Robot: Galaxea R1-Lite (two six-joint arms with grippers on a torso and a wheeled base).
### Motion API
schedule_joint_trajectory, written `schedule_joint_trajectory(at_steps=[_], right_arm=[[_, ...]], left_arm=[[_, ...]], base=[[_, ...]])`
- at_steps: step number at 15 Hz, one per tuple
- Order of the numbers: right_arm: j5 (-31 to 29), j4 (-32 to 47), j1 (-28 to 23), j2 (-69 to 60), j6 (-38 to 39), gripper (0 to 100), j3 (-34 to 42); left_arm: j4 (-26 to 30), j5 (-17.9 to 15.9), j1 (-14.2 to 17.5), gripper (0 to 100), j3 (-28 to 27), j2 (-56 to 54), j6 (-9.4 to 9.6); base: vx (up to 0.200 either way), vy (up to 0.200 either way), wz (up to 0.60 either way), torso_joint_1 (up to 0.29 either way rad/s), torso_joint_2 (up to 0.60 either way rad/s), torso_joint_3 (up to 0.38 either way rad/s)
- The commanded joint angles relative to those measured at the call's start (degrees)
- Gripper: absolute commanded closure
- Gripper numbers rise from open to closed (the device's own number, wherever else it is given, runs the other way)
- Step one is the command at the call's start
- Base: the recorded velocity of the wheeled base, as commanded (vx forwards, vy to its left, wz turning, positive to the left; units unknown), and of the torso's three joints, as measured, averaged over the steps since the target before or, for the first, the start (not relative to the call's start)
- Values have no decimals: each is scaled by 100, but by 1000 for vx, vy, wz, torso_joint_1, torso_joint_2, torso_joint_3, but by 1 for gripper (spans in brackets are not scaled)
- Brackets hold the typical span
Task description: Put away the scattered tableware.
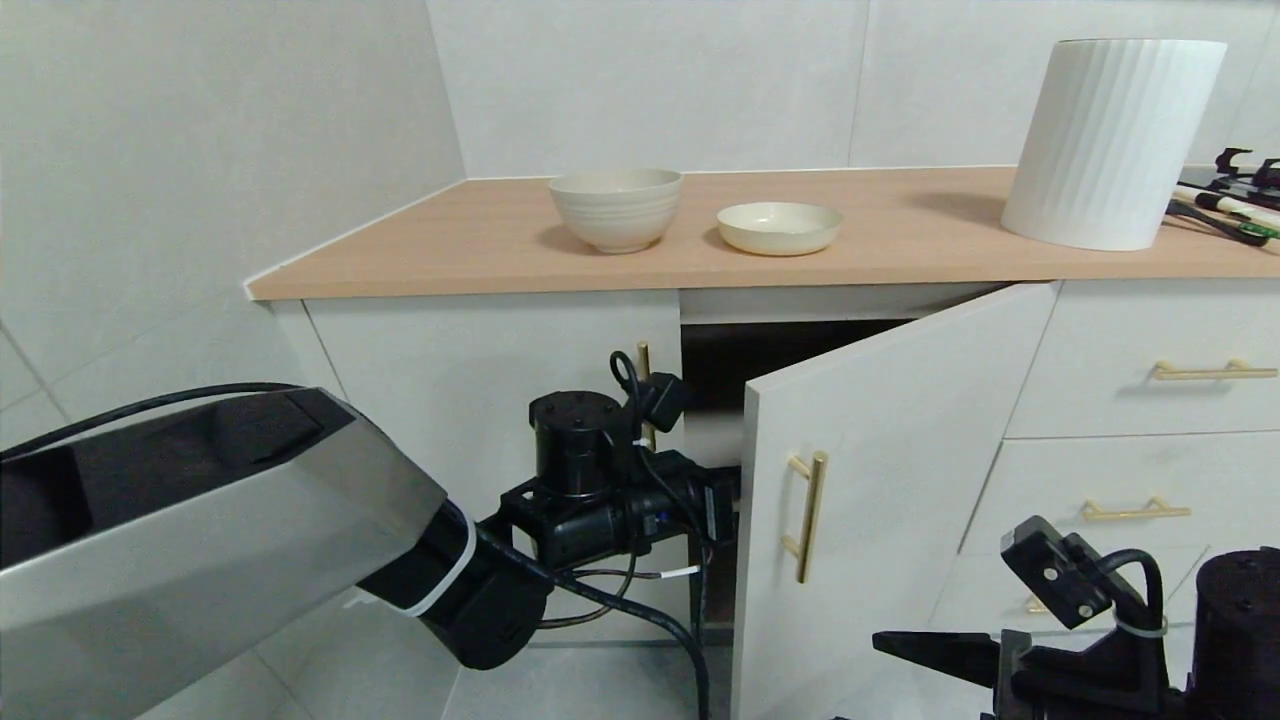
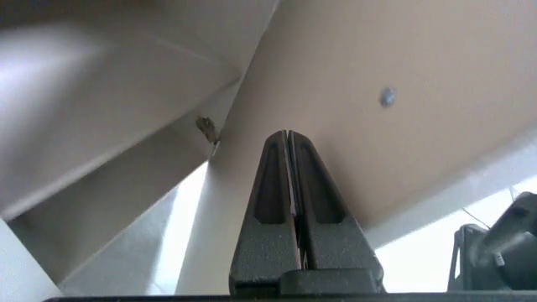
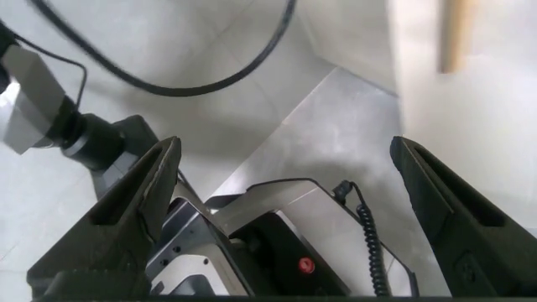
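**Cabinet open, tableware not yet taken**

The left fingers point(image 2: 270, 193) are pressed together with nothing between them. They point at the inner side of the cabinet door point(image 1: 880, 470), low in the opening. The right fingers point(image 3: 134, 210) are spread wide and hold nothing; they hang low, near the floor, in front of the drawers.

I judge that the step in hand is the opening of the cabinet. The door stands swung out, its gold handle point(image 1: 808, 515) upright on the free edge.

The bowl point(image 1: 615, 208) and the shallow dish point(image 1: 779, 227) stand on the table point(image 1: 450, 250), side by side and a little apart. Both are upright with the mouth up. Both are round, so neither has a long axis.

The next move probably calls for an arm to rise to the table and take the rim of the bowl with open fingers.
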Motion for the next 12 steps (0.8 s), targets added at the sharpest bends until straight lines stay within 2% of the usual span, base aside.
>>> schedule_joint_trajectory(at_steps=[1,9,12], right_arm=[[1,-5,55,-40,2,0,0],[-17,22,319,-198,2,0,9],[-17,4,477,-242,2,0,17]], left_arm=[[73,-16,-15,100,-153,18,-1],[363,-16,-121,100,-479,115,-1],[372,63,-393,100,-584,106,-1]], base=[[-200,0,0,2,2,12],[0,0,0,0,0,0],[0,0,0,0,0,0]])
